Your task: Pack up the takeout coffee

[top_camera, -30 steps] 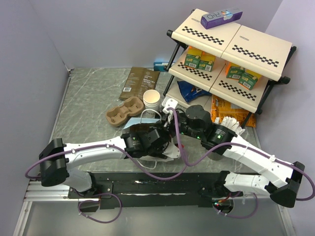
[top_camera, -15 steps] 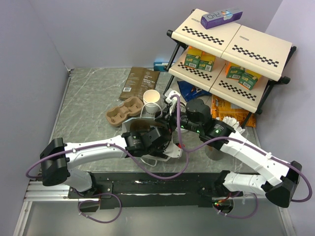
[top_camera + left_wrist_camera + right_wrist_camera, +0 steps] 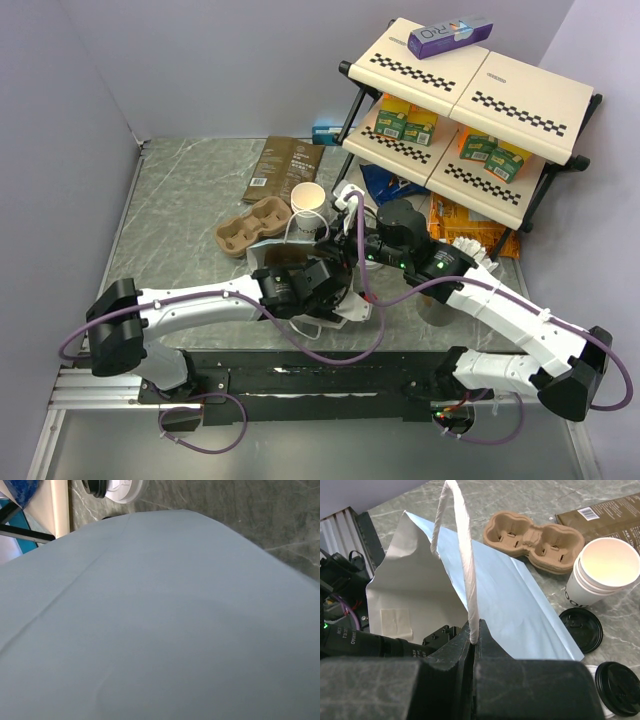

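The takeout coffee is a stack of white paper cups (image 3: 308,203) (image 3: 601,572) standing open and unlidded beside the carrier. Two black lids (image 3: 582,628) (image 3: 619,680) lie on the table next to it. A light-blue paper bag (image 3: 520,605) (image 3: 262,250) with a white inside stands in front of the cups. My right gripper (image 3: 475,639) (image 3: 335,228) is shut on the bag's white twisted handle (image 3: 465,555). My left arm (image 3: 298,285) (image 3: 365,642) reaches into the bag's mouth. Blue bag paper (image 3: 160,620) fills the left wrist view and hides the left fingers.
A brown pulp cup carrier (image 3: 252,228) (image 3: 535,540) lies left of the cups, with a dark coffee pouch (image 3: 283,167) (image 3: 605,515) behind it. A three-tier rack (image 3: 470,110) with boxes stands at the right. A black lid (image 3: 100,486) shows at the left wrist view's top.
My right gripper has barely moved and still holds the handle. The left arm has barely moved in the bag.
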